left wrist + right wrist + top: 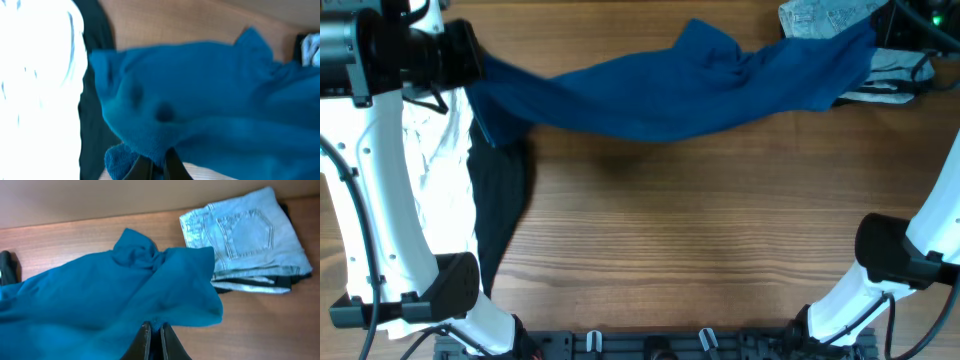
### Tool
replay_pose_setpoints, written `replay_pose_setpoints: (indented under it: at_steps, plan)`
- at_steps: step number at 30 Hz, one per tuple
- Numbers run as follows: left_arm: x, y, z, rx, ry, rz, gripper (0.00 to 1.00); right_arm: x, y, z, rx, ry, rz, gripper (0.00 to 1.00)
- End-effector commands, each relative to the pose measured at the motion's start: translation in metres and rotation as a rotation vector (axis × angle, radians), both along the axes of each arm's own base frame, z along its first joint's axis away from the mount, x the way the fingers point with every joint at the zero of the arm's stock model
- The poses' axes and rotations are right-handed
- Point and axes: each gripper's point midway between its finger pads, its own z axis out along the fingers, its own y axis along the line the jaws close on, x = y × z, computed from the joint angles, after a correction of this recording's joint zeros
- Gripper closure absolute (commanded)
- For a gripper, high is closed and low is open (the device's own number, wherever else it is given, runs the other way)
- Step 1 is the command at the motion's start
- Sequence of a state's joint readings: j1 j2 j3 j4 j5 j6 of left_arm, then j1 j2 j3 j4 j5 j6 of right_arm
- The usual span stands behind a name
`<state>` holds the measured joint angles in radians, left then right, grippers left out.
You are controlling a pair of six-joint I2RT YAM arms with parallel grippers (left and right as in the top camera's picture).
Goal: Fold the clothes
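Note:
A blue garment (660,95) hangs stretched across the back of the table between both arms. My left gripper (470,55) is shut on its left end, seen close in the left wrist view (162,160) with blue cloth (200,100) bunched between the fingers. My right gripper (155,330) is shut on the right end of the blue cloth (100,295); in the overhead view it sits at the far right back (880,30). The garment sags in the middle above the wood.
Folded light denim jeans (245,235) lie on darker folded clothes at the back right, also in the overhead view (820,15). A white garment (435,170) and a black garment (500,200) lie at the left. Wooden table (700,230).

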<state>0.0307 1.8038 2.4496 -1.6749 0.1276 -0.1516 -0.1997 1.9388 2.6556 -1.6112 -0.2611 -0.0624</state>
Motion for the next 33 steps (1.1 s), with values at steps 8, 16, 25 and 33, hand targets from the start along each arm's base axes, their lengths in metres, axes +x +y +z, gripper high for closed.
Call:
replay_pose_setpoints:
  at_steps: [8,16,25,33]
  plan:
    - [-0.118,-0.005,-0.071,-0.089,0.3,0.226,0.96,-0.137,-0.01,-0.067,0.086,0.294,-0.282,0.96]
    - [-0.207,-0.001,-0.178,-0.088,0.583,0.447,0.96,-0.191,-0.025,-0.149,0.112,0.541,-0.463,0.96]
    - [-0.189,-0.003,-0.252,-0.144,0.557,0.57,0.96,-0.136,-0.044,-0.237,0.114,0.568,-0.439,0.96]
    - [-0.156,0.018,-0.271,-0.063,0.496,0.677,0.96,-0.055,-0.022,-0.265,0.157,0.407,-0.257,0.96]
